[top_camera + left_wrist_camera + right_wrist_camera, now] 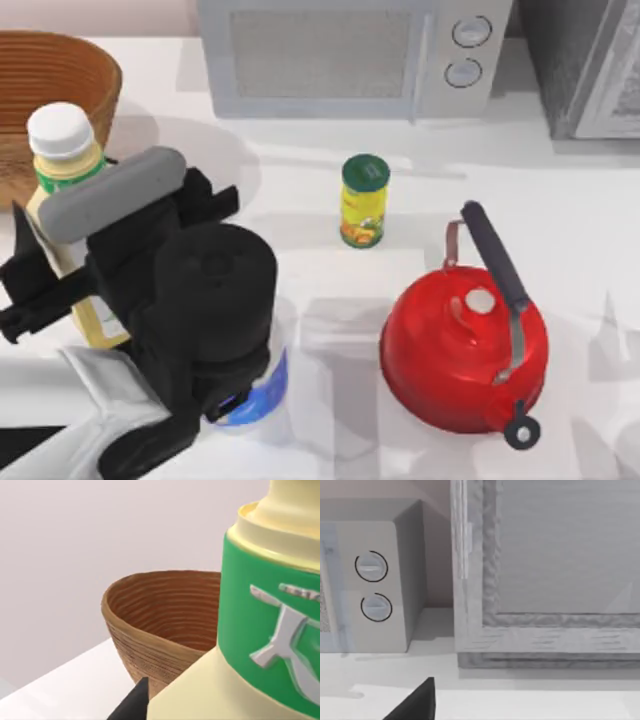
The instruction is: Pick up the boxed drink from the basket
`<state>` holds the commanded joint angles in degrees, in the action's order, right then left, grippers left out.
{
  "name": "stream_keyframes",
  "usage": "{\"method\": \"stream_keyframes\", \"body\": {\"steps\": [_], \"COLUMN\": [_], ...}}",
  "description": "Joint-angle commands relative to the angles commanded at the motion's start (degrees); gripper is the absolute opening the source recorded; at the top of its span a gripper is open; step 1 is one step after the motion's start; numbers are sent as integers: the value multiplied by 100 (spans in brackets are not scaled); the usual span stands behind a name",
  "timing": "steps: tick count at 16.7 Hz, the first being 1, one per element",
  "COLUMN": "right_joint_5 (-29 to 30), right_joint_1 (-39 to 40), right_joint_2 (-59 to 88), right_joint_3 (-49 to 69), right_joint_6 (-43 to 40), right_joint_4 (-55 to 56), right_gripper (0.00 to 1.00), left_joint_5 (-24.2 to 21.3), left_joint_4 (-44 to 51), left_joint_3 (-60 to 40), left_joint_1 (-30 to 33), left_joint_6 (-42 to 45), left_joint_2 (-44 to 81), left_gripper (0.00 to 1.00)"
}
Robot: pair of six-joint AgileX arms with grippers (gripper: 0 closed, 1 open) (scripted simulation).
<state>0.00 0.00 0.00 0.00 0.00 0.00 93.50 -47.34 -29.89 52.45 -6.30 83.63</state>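
A: Where is the boxed drink [62, 200] located?

B: It is held by the left hand [45, 270] above the surface [330, 290], outside and beside the wicker basket [50, 80] at the top view's left. A white cap and green band are visible.

A: State of the hands?

B: The left hand is clamped on the carton. The right hand cannot be judged; a microwave [370, 580] is faced by its camera.
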Motion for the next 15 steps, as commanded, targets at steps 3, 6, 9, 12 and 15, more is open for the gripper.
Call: {"method": "stream_keyframes", "body": {"steps": [3, 6, 9, 12, 15], "right_joint_5": [0, 0, 0, 0, 0], "right_joint_1": [0, 0, 0, 0, 0], "right_joint_2": [0, 0, 0, 0, 0], "right_joint_3": [0, 0, 0, 0, 0], "right_joint_6": [0, 0, 0, 0, 0], "right_joint_4": [0, 0, 0, 0, 0], "right_gripper": [100, 100, 100, 100, 100], "left_joint_5": [293, 293, -342, -394, -385], "left_joint_4": [-149, -149, 307, -221, -1225], "left_joint_3": [-95, -95, -389, -351, -310], "left_joint_1": [165, 165, 114, -159, -482], "left_joint_6": [-21, -21, 45, 167, 426], "left_joint_2": [261, 261, 506, 499, 677], "left_gripper": [0, 0, 0, 0, 0]}}
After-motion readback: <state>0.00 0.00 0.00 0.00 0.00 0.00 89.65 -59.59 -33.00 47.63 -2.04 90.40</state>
